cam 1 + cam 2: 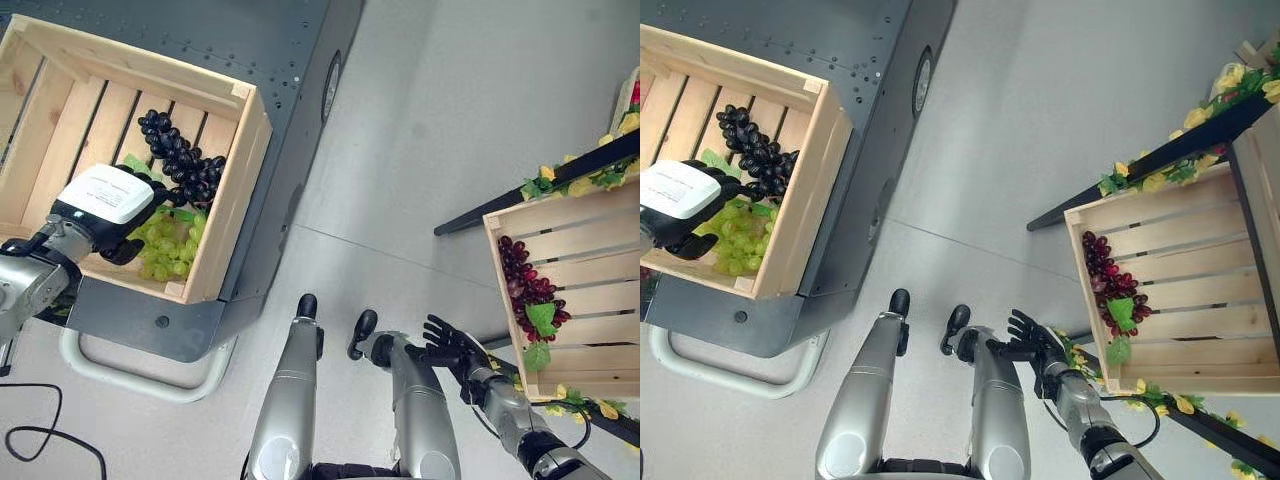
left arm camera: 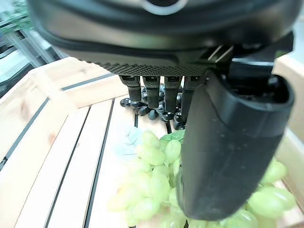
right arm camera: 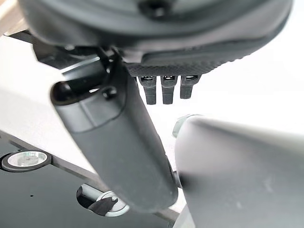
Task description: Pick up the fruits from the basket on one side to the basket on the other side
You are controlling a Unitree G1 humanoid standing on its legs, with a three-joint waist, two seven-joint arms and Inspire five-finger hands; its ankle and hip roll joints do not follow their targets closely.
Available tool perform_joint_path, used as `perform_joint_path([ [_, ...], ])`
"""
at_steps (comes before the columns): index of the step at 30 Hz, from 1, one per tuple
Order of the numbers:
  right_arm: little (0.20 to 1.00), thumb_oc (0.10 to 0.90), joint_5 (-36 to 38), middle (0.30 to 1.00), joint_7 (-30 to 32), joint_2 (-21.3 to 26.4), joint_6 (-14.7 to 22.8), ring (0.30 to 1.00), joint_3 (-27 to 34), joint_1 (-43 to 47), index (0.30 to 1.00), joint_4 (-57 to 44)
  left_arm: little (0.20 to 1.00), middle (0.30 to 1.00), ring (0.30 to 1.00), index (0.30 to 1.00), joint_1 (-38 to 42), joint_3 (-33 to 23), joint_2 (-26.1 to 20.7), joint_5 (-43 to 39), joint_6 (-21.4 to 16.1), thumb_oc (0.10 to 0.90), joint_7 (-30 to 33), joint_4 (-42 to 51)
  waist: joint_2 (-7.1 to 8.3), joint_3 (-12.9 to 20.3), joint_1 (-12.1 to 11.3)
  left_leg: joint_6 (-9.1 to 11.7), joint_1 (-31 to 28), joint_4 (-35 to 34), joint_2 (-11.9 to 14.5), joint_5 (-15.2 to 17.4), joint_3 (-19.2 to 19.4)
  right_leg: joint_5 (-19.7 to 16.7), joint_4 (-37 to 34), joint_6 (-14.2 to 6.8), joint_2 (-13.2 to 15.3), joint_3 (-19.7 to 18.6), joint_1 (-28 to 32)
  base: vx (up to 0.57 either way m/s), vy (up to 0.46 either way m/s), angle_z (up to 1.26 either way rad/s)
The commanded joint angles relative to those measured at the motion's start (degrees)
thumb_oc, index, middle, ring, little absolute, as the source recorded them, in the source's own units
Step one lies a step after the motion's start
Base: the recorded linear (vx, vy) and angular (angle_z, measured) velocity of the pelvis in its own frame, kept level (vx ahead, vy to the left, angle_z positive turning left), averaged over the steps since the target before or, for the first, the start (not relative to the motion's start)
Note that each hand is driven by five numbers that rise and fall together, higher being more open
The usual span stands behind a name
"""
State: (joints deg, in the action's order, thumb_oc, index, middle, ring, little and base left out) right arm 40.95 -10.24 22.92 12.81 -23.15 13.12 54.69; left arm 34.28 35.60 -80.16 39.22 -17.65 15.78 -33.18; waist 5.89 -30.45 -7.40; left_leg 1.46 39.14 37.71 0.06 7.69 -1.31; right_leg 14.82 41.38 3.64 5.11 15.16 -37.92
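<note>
Left hand [image 1: 105, 205], fingers straight, hangs over pale green grapes [image 1: 168, 245] beside black grapes [image 1: 182, 160] in the left wooden crate [image 1: 238, 190]; right hand [image 1: 450, 345] splayed open near the right crate [image 1: 505, 290] of red grapes [image 1: 530, 285].

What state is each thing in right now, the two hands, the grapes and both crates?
Left hand: open, reaching over the green grapes.
Right hand: open, low beside the right crate, holding nothing.
Green grapes: lying in the left crate, not lifted.
Black grapes: lying in the left crate.
Red grapes: lying in the right crate.
</note>
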Motion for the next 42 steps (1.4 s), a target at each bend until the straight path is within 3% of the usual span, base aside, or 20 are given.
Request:
perform_joint_path([
  [1,0.9,0.8,0.8,0.9,-1.6,5.3,3.7,0.9,2.0,-3.3,0.9,0.1,0.9,0.9,0.9,0.9,3.8,-2.0,-6.2,1.2,5.7,0.8,-1.0,0.2,-3.58,0.7,-0.2,-2.0,-1.0,-3.4,-1.4,-2.9,2.6,-4.3,-6.0,-1.9,1.0,1.6,7.5,0.0,0.002,0.03],
  [9,0.9,0.8,1.7,0.9,-2.1,4.6,4.5,0.9,1.4,-2.6,0.9,2.4,0.9,0.9,0.9,0.9,5.0,-1.8,-5.8,5.1,10.7,0.8,3.0,-4.9,-3.38,0.7,-0.8,-2.4,-0.6,-4.2,-1.5,-2.4,2.7,-4.5,-6.4,-1.8,1.2,2.4,6.9,0.0,0.002,0.03],
  [11,0.9,0.8,1.8,0.9,-2.0,4.1,4.1,0.9,1.1,-2.6,0.9,2.4,0.9,0.9,0.9,0.9,4.8,-2.7,-6.0,6.5,13.9,0.8,5.4,-5.7,-3.29,0.7,-1.2,-2.6,-0.5,-4.5,-1.5,-2.4,2.4,-4.5,-6.1,-1.7,1.3,2.7,6.6,0.01,-0.003,0.02],
  [16,0.9,0.8,2.7,0.9,-2.7,3.2,4.7,0.9,0.2,-2.5,0.9,2.4,0.9,0.9,0.9,0.9,7.4,-2.2,-5.5,7.1,16.0,0.8,7.6,-9.0,-2.47,0.7,-1.4,-2.8,-0.4,-5.1,-1.5,-2.5,1.8,-4.7,-6.6,-1.9,1.2,3.2,6.5,0.02,-0.026,0.04],
  [23,0.9,0.8,3.2,0.9,-1.4,2.8,4.2,0.9,0.0,-1.8,0.9,0.8,0.9,0.9,0.9,0.9,8.4,-1.8,-3.9,5.8,11.8,0.8,9.3,-8.8,-1.72,0.7,-1.8,-3.0,0.5,-4.9,-1.3,-2.3,1.5,-4.5,-5.6,-1.8,1.0,3.9,5.4,0.0,-0.008,0.07],
  [32,0.9,0.8,2.5,0.9,-2.1,1.8,5.8,0.9,0.1,-3.1,0.9,-0.2,0.9,0.9,0.9,0.9,8.3,-2.3,-1.6,-0.6,7.8,0.8,11.9,-7.5,0.69,0.7,-1.2,-3.1,3.1,-3.6,-0.4,-2.0,0.5,-4.2,-4.4,-1.6,0.1,3.9,3.5,0.0,-0.004,0.02],
  [41,0.9,0.8,2.0,0.9,-2.2,1.8,6.3,0.9,0.2,-4.3,0.9,-0.1,0.9,0.9,0.9,0.9,7.6,-4.4,0.1,-3.1,3.0,0.8,20.6,-6.7,1.23,0.7,-0.6,-3.1,4.8,-2.8,-0.1,-1.9,0.4,-4.2,-4.2,-1.2,-0.2,3.7,2.2,0.0,0.0,0.01],
  [42,0.9,0.8,1.9,0.9,-2.3,1.7,6.3,0.9,0.3,-4.4,0.9,-0.2,0.9,0.9,0.9,0.9,8.2,-4.0,0.1,-2.5,2.4,0.8,19.1,-6.7,1.23,0.7,-0.4,-3.1,4.9,-2.7,-0.2,-1.8,0.4,-4.2,-4.2,-1.2,-0.1,3.6,2.0,0.0,0.0,0.0],
])
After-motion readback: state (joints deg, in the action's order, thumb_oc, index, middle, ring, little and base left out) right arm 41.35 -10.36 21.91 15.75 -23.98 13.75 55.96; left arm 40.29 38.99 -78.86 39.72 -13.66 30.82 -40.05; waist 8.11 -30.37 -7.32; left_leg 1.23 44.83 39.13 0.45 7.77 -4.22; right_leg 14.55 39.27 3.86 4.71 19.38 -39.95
